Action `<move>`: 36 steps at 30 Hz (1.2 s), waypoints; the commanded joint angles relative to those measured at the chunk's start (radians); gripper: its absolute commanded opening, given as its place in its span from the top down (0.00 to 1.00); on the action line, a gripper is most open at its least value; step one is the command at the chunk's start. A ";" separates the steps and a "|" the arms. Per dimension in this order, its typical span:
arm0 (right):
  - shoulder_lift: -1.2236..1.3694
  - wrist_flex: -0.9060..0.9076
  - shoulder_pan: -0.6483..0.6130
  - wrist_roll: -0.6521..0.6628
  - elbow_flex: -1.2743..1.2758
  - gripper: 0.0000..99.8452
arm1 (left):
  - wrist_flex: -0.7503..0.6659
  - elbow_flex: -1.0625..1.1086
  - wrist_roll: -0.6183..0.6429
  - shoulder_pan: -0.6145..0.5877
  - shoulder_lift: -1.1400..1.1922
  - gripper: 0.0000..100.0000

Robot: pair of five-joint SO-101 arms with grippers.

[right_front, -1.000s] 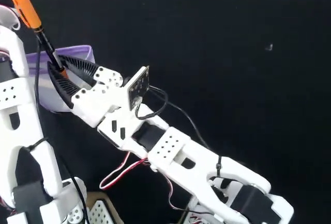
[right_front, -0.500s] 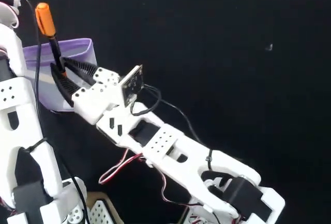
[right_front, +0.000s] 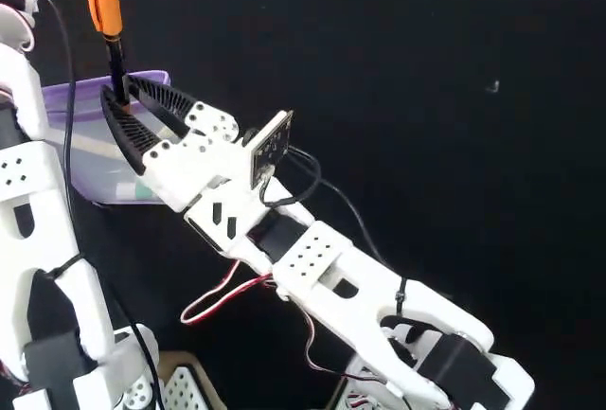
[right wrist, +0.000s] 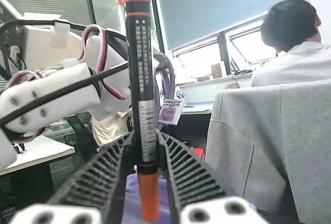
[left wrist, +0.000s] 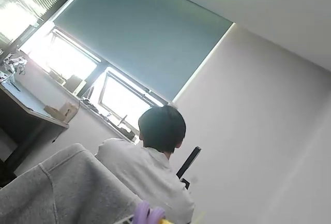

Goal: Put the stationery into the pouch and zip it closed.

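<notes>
White plastic arm segments, black ribbed jaws, red-and-white wires, black cables, perhaps a small circuit board

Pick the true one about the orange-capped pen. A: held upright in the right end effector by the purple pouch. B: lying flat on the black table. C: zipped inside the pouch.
A: the pen stands upright, clamped in the right end effector, just over the purple pouch.
</notes>
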 commanded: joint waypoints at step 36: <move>0.334 -0.026 0.078 0.058 -0.257 0.99 | 0.006 -0.045 -0.072 0.033 -0.127 0.97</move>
